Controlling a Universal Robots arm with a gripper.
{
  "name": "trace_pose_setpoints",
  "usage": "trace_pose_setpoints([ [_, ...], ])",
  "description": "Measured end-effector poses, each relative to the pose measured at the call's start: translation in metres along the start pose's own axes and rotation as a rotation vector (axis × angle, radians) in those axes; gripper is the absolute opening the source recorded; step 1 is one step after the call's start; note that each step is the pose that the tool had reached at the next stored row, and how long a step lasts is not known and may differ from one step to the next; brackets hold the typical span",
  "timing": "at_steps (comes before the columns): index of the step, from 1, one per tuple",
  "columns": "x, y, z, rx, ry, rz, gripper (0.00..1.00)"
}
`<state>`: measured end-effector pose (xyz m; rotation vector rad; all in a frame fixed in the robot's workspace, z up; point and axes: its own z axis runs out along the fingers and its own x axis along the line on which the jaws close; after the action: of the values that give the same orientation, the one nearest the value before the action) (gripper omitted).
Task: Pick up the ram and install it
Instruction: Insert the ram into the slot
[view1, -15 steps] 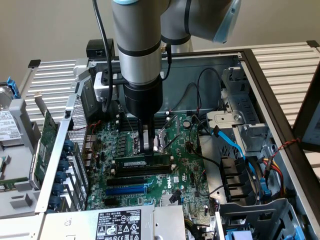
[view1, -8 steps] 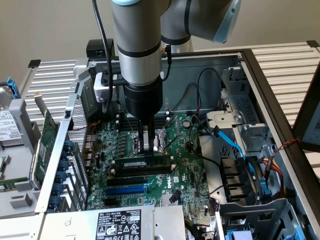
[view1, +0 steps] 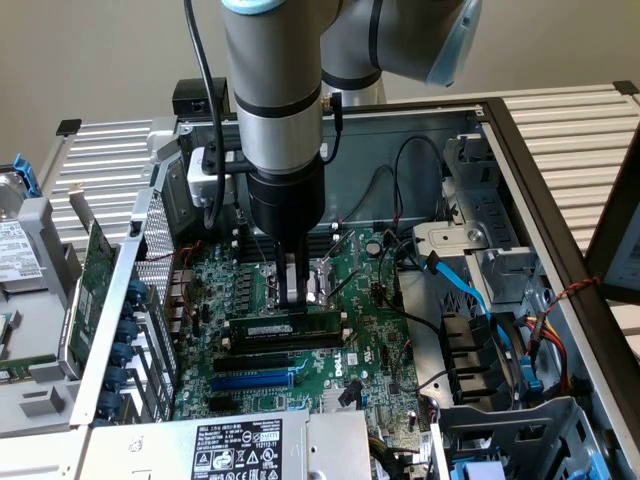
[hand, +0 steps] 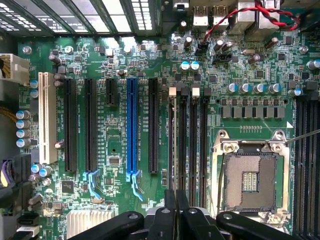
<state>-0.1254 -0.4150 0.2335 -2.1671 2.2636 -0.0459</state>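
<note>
A: Where is the ram (view1: 285, 328)?
B: We see it upright in a slot on the motherboard (view1: 365, 345), between the CPU socket (view1: 322, 277) behind and the expansion slots (view1: 262, 362) in front, with the gripper (view1: 300, 298) just above.
A: And around that?
B: We find the power supply (view1: 235, 448) in front of those slots, and the expansion card (view1: 95, 270) outside the case (view1: 400, 140), at the exterior view's left.

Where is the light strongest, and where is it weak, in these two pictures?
Exterior view: the white slatted tabletop is brightest; the grey metal computer case is dimmer inside, around the long green ram stick. Wrist view: glare washes out the slotted metal vent; the green motherboard is evenly lit; the black gripper is dark.
</note>
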Motion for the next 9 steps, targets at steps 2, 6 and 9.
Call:
trace_pose_setpoints([
  [2, 0.0001, 0.0001, 0.0004, 0.0000, 0.0000, 0.000, 0.12],
  [6, 0.0003, 0.0003, 0.0011, 0.0000, 0.0000, 0.000, 0.12],
  [9, 0.0005, 0.0004, 0.0016, -0.0001, 0.0001, 0.000, 0.12],
])
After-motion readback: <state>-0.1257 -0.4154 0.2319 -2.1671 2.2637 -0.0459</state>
